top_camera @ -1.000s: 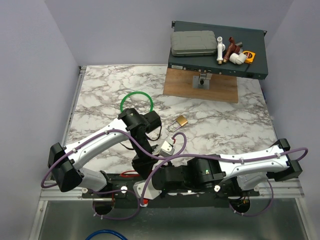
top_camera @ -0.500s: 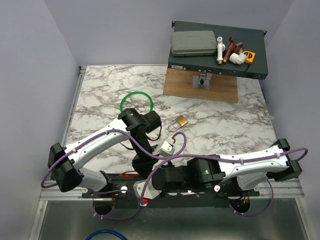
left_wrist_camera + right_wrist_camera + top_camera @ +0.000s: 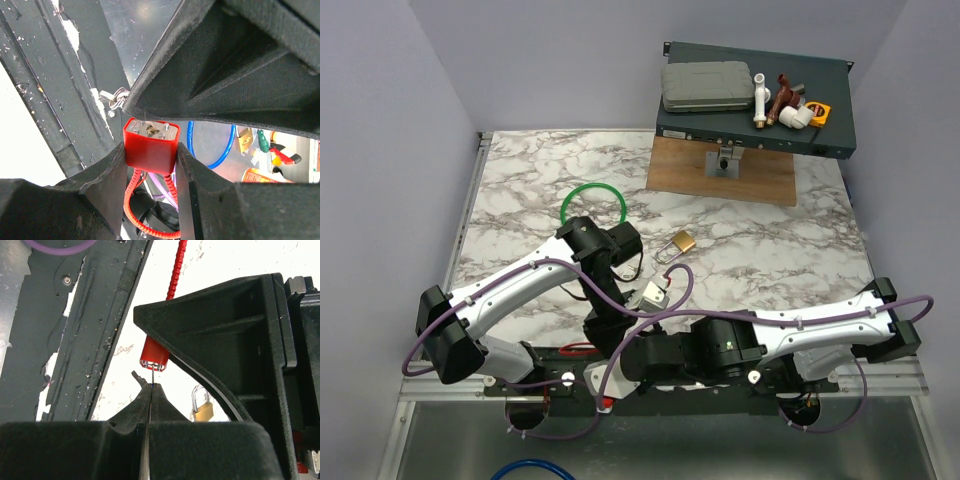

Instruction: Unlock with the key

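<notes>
Red cable lock clamped in left end effector [image 3: 150, 152], key pinched by right end effector [image 3: 150, 391], likely putting it into the lock's keyhole.

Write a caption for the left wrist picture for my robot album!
Left claw squeezing the red cable lock, red cord looping below.

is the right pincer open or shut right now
Shut: in the right wrist view the right pincer shows no gap between its fingers, nipping the head end of the key.
</notes>
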Motion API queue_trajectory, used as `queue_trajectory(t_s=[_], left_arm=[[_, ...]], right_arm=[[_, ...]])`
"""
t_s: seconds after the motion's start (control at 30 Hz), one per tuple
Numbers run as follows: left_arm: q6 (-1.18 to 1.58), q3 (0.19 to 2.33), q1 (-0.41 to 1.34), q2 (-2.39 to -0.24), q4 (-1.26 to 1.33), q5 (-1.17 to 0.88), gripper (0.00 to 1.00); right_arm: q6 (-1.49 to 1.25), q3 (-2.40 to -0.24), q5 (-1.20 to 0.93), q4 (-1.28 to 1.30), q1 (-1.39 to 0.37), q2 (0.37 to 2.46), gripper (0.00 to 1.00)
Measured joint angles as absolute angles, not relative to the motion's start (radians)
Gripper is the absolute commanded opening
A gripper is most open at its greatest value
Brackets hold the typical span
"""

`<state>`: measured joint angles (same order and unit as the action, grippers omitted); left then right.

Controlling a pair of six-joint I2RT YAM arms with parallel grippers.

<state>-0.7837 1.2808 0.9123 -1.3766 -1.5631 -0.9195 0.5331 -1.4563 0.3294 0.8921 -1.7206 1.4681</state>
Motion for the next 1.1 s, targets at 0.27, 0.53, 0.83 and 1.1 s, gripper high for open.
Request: queue_trajectory(t_s=[0.27, 0.53, 0.83, 1.1], left_arm=[[-0.736, 1.281, 0.912, -1.382, -1.569, -0.917, 0.00], [-0.691, 1.281, 0.912, -1.396, -1.568, -0.916, 0.00], [-0.683, 1.281, 0.912, -1.396, -1.568, -0.916, 0.00], [-0.676, 1.281, 0.896, -1.397, -1.568, -0.917, 0.00]], right_arm=[[0.533, -1.458, 0.332, 0.892, -1.721, 1.475, 0.01], [0.532, -1.466, 0.333, 0.894, -1.721, 1.480, 0.01], [0.532, -1.467, 0.333, 0.894, -1.721, 1.480, 0.01], [0.532, -1.472, 0.333, 0.896, -1.721, 1.485, 0.01]])
